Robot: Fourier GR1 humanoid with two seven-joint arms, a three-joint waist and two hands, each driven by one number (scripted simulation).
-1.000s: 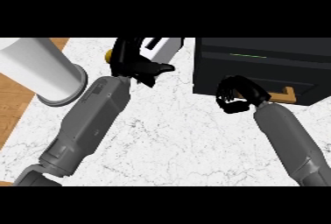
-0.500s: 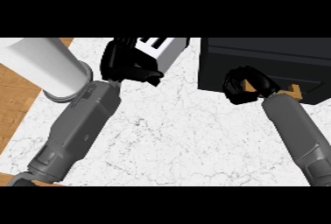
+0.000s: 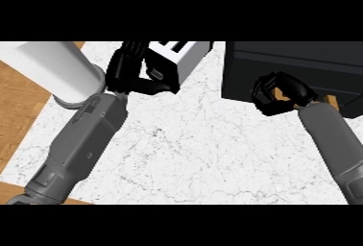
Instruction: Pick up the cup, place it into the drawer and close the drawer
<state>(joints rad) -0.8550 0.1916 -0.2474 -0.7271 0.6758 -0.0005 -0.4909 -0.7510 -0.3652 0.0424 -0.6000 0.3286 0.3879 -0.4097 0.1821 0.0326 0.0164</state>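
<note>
My left hand is beside the white square-sided toaster, left of the black drawer cabinet point(image 3: 297, 62); right hand point(image 3: 280, 93) curled empty against the cabinet. Next: lower the cup inside.

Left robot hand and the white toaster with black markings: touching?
Not touching. The head view shows the left robot hand beside the toaster, with counter showing between them.
</note>
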